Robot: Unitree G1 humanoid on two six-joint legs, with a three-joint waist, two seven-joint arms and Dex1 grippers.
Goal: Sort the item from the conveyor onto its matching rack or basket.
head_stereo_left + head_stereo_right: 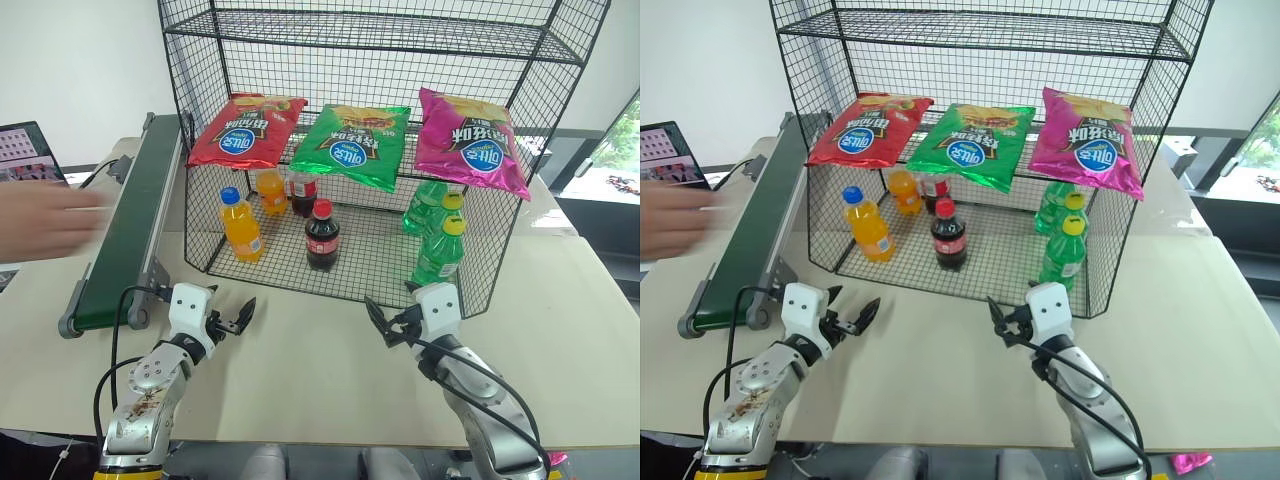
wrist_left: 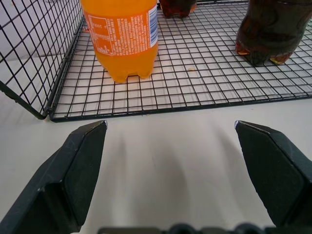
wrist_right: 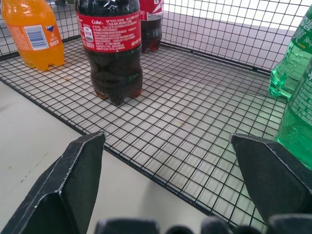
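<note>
The dark green conveyor (image 1: 135, 225) runs along the table's left side, and I see no item on its belt. The tall black wire rack (image 1: 200, 215) stands behind both grippers. On its bottom tier a cola bottle (image 1: 322, 235) with a red cap stands near the front, with a second cola bottle (image 1: 303, 190) behind it. My left gripper (image 1: 237, 317) hovers open and holds nothing, low over the table in front of the rack's left corner. My right gripper (image 1: 380, 322) is open too and holds nothing, in front of the rack's right half, facing the front cola bottle (image 3: 111, 48).
A person's hand (image 1: 45, 220) reaches in from the left beside the conveyor. Orange soda bottles (image 1: 241, 225) stand left on the bottom tier, green bottles (image 1: 440, 250) right. Three chip bags (image 1: 350, 145) lie on the tier above. A screen (image 1: 25, 150) sits at far left.
</note>
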